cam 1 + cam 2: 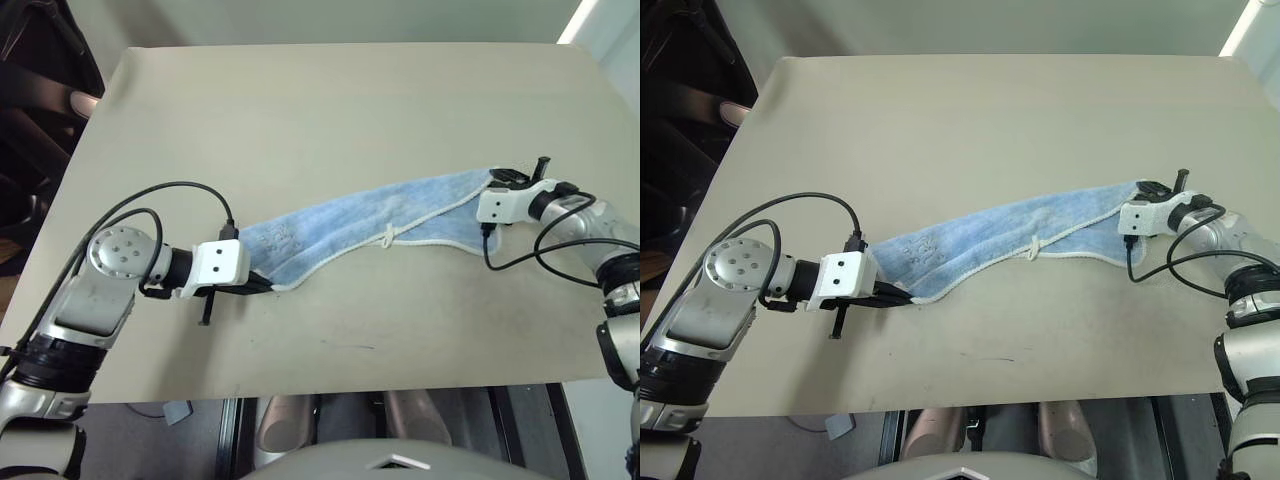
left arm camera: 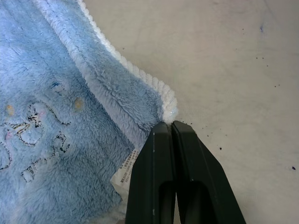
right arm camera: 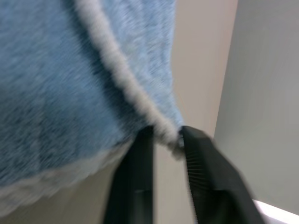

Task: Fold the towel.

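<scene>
Light-blue terry towel (image 1: 370, 225), already bunched lengthwise into a narrow band, stretched over a beige tabletop (image 1: 330, 110) between 2 grippers. Its long axis runs from the near left up to the far right, sagging slightly toward the middle. Left gripper (image 1: 262, 287): fingers (image 2: 161, 186) pressed together on the corner of the white corded hem at the band's near-left end; the left wrist view shows a printed label just beside them and a faint dark printed pattern on the pile. Right gripper (image 1: 497, 178): fingers (image 3: 135, 186) clamped on the hem edge at the far-right end, the hem passing between them. A small white loop tag (image 1: 388, 238) hangs from the lower hem near mid-length. Each arm holds its own end, so neither is nearer; a fold would likely turn on bringing 1 end along this axis toward the other. Pile is plush and soft, the hem ribbed; the tabletop is smooth and matte.
</scene>
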`<control>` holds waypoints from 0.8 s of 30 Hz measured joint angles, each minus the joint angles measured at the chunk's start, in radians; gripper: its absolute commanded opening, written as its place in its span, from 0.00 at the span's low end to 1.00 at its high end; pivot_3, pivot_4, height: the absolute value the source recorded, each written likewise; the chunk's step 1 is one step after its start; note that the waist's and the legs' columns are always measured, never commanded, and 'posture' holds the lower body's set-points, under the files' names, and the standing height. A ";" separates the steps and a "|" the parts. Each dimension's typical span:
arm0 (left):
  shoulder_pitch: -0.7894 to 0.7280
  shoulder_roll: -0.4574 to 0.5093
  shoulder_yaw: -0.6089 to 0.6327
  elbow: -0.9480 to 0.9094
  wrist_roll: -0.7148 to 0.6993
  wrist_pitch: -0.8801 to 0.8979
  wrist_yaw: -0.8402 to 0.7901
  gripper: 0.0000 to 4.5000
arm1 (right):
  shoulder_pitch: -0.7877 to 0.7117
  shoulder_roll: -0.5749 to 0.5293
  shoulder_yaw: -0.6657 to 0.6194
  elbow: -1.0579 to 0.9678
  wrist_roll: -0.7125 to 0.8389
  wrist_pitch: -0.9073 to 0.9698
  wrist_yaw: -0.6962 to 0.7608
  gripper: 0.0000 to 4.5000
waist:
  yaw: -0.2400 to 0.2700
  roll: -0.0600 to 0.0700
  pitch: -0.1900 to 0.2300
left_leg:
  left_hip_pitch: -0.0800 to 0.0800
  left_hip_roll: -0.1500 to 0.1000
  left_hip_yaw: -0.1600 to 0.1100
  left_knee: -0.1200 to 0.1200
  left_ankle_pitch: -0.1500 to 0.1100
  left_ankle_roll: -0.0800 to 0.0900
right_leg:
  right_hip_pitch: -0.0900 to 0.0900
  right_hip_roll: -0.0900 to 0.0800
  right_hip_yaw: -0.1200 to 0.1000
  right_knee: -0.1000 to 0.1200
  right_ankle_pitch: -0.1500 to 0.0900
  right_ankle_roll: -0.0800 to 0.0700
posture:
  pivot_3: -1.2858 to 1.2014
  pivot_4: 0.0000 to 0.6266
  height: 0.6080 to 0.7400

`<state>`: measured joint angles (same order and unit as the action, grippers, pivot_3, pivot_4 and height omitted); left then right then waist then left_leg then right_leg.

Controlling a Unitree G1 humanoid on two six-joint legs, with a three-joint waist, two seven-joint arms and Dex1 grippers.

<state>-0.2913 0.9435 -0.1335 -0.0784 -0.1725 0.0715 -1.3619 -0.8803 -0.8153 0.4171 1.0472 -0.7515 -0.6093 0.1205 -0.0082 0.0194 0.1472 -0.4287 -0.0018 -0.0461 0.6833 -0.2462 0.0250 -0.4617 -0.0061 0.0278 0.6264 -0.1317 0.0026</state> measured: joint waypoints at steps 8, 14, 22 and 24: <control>0.004 -0.005 0.022 0.002 -0.016 0.002 0.027 0.00 | 0.007 -0.026 -0.003 -0.017 0.004 -0.017 0.000 0.01 | 0.001 0.000 0.000 | 0.000 0.000 0.000 0.000 0.000 0.000 | 0.000 0.000 0.000 0.000 0.000 0.000 | 0.52 0.24 0.97; -0.192 -0.075 0.157 0.198 -0.062 0.024 0.190 0.00 | 0.021 -0.078 -0.092 -0.105 0.116 0.014 0.048 0.01 | 0.005 0.000 0.000 | 0.000 0.000 0.001 0.000 0.001 0.000 | 0.001 -0.001 -0.001 0.000 0.001 -0.001 | 0.52 0.24 0.97; -0.608 -0.218 0.272 0.660 0.004 -0.083 0.597 0.00 | -0.141 -0.085 -0.213 -0.188 0.300 0.125 0.190 0.01 | -0.001 0.001 0.001 | 0.001 0.000 0.003 -0.001 0.007 0.001 | 0.002 -0.001 0.001 -0.001 0.004 0.001 | 0.52 0.24 0.97; -0.644 -0.227 0.272 0.717 0.006 -0.103 0.615 0.00 | -0.183 -0.085 -0.238 -0.196 0.337 0.141 0.226 0.01 | -0.003 0.001 0.001 | 0.001 0.000 0.002 -0.002 0.007 0.000 | 0.002 -0.001 0.000 -0.003 0.004 0.001 | 0.52 0.24 0.97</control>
<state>-0.9356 0.7167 0.1381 0.6388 -0.1666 -0.0316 -0.7469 -1.0636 -0.9001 0.1795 0.8516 -0.4144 -0.4682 0.3465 -0.0112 0.0203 0.1480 -0.4274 -0.0019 -0.0438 0.6809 -0.2397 0.0253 -0.4595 -0.0067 0.0279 0.6233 -0.1279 0.0034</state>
